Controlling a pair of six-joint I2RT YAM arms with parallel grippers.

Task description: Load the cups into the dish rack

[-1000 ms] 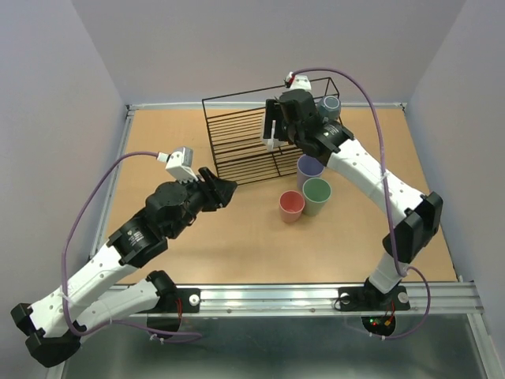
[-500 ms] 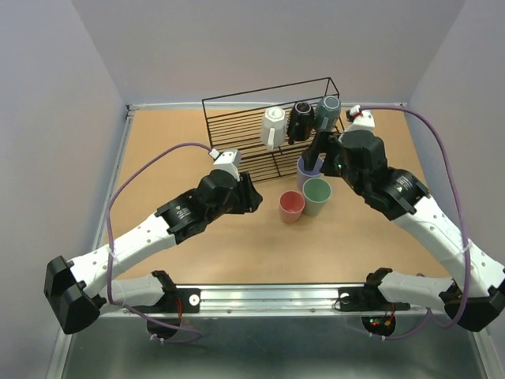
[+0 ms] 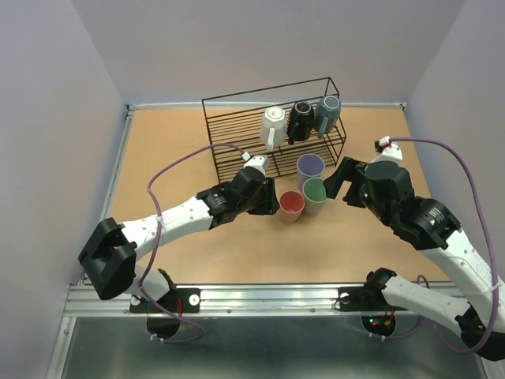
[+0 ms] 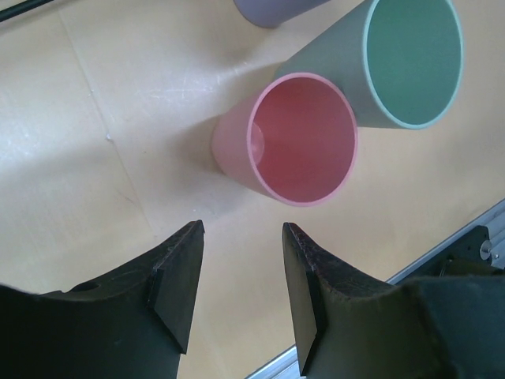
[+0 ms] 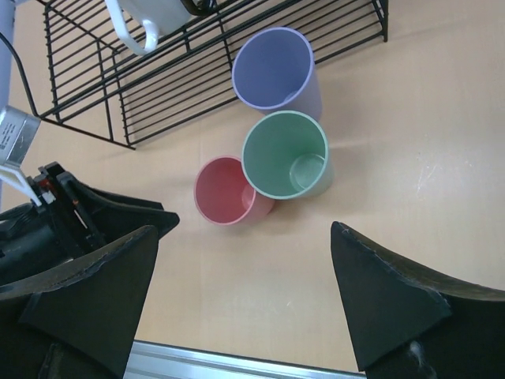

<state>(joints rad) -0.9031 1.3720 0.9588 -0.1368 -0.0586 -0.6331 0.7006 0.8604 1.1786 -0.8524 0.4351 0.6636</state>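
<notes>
Pink cup (image 4: 300, 138) stands beside green cup (image 4: 410, 59); left end effector (image 4: 241, 237) spread just before it.

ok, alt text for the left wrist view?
Open, empty black two-finger left gripper hovers just short of an upright pink-red handleless tumbler on a tan wooden table. An upright green tumbler stands close beyond it; the edge of a lavender tumbler shows at top.

The left arm (image 3: 173, 221) is extended far and rightward, with the left gripper (image 4: 241, 233) held parted. The right arm (image 3: 418, 221) is bent leftward, with the right gripper (image 5: 242, 230) spread wide.
</notes>
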